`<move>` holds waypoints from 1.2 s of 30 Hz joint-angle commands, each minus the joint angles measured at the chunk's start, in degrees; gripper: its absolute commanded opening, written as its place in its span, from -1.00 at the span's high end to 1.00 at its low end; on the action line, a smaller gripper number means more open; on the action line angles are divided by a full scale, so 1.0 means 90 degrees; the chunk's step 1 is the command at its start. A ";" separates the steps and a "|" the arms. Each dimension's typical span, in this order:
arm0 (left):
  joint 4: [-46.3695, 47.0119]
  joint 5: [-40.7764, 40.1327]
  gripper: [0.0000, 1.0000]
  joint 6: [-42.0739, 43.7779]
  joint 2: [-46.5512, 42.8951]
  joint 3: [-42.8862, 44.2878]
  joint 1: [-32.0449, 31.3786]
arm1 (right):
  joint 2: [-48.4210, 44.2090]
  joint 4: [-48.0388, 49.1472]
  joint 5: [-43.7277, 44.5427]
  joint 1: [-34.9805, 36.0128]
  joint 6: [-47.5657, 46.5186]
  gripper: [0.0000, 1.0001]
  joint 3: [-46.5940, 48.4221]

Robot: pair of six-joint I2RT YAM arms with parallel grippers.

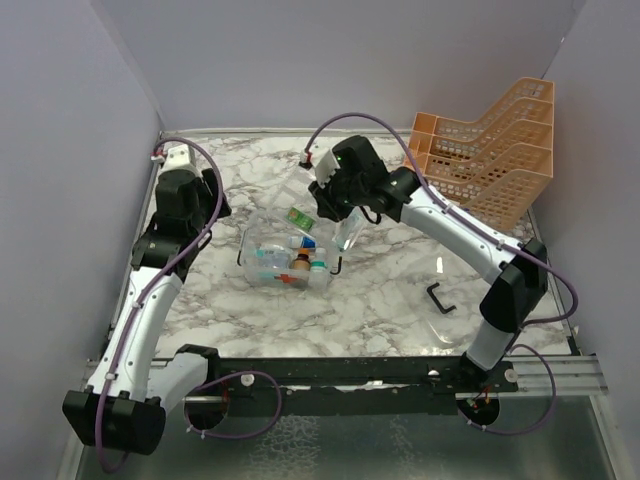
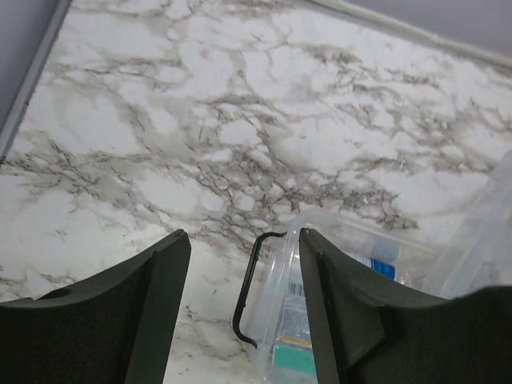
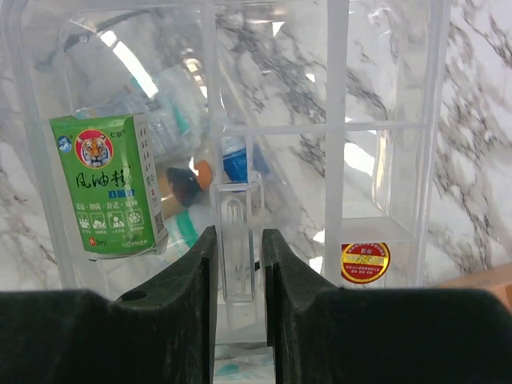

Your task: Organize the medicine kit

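The clear plastic rectangular medicine kit box [image 1: 252, 250] sits open at mid-table on the marble-patterned tabletop [image 1: 380, 300], bottles and packs already inside, so the organizing looks well along. The right gripper [image 3: 238, 240] is closed on the centre tab of one clear divided insert tray [image 3: 376, 160], held tilted above the box's far right corner. The left gripper [image 2: 244, 236] hovers spread apart and empty, just beside the box's left end. One green tiger-printed carton [image 3: 112, 184] shows through the tray. One black U-shaped handle [image 1: 440, 298] lies well apart to the right, on the clear lid. The small bottles are too crowded to count. One orange mesh tiered rack [image 1: 490, 150] stands at the far right.
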 commanded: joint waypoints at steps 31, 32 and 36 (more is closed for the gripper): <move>-0.0882 -0.0287 -0.32 -0.1033 0.0280 0.0869 0.0034 | 0.2496 -0.1516 -0.1185 0.0862 -0.2067 0.91 0.2475; -0.0901 -0.0288 -0.32 -0.1036 0.0299 0.0878 0.0044 | 0.2544 -0.1509 -0.1145 0.0862 -0.2065 0.91 0.2513; -0.0927 -0.0228 -0.32 -0.1035 0.0352 0.0861 0.0078 | 0.2684 -0.1512 -0.1134 0.0862 -0.2069 0.92 0.2612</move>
